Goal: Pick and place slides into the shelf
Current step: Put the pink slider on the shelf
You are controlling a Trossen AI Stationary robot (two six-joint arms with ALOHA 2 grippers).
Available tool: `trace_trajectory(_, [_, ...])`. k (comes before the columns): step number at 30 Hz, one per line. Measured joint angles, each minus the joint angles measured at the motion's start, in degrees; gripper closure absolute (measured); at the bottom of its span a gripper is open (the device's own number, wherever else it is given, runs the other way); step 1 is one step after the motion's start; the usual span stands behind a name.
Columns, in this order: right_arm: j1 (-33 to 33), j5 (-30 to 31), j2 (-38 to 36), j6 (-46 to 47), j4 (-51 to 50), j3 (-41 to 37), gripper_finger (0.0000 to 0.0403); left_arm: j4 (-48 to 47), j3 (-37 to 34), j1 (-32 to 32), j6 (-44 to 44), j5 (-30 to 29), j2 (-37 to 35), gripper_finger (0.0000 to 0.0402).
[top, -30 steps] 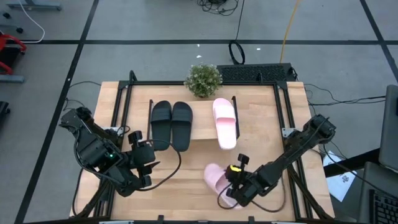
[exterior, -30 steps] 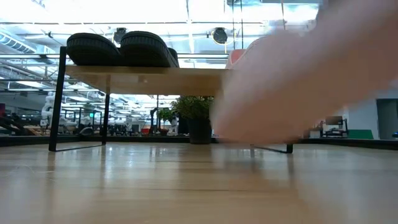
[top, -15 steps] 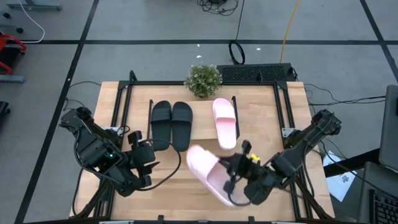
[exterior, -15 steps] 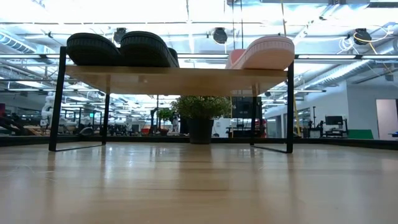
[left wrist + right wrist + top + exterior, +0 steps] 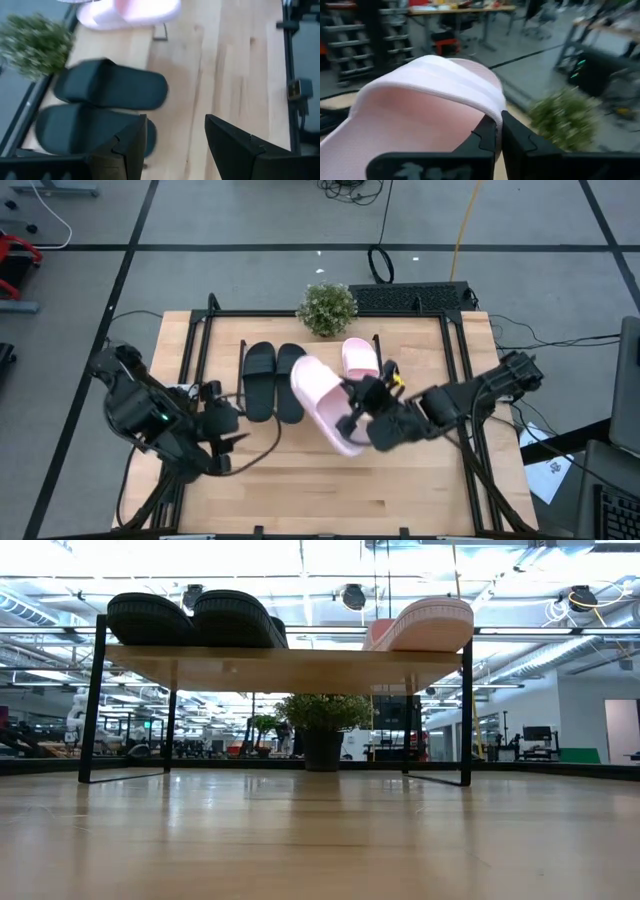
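3 of 4 slides on the shelf (image 5: 320, 406): black pair (image 5: 275, 380), one pink slide (image 5: 361, 358). Right end effector (image 5: 357, 412) clamped on last pink slide (image 5: 322, 402), held above the shelf's free slot; left end effector (image 5: 226, 430) apart, moving over worktop (image 5: 300, 490)

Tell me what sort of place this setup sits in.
Probably a large robotics lab or workshop hall. The wooden table stands on a grey floor marked with dark tape lines, loose cables trail behind it, and more benches and equipment fill the room beyond.
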Motion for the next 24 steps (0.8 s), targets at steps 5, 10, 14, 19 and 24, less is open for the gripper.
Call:
trace_trajectory(5, [-4.8,2.2,0.0,-6.9,0.0,2.9,0.0402,-0.1,0.0,0.0,0.3,-4.7,-5.1,0.0204])
trace_trajectory(10, [-8.4,3.5,0.1,-7.6,-0.5,3.2,0.0402,-0.1,0.0,0.0,0.4,-6.4,-9.6,0.0204])
trace_trajectory(14, [-10.5,3.4,1.0,-5.7,-1.0,3.2,0.0402,-0.1,0.0,0.0,2.8,-7.4,-11.9,0.0204])
trace_trajectory(19, [-12.6,2.9,4.8,0.1,-2.4,3.2,0.0402,-0.1,0.0,0.0,7.6,-7.4,-13.9,0.0204])
trace_trajectory(24, [-14.7,1.5,8.6,7.2,-6.7,3.2,0.0402,0.0,0.0,0.0,10.8,-7.4,-15.1,0.0204])
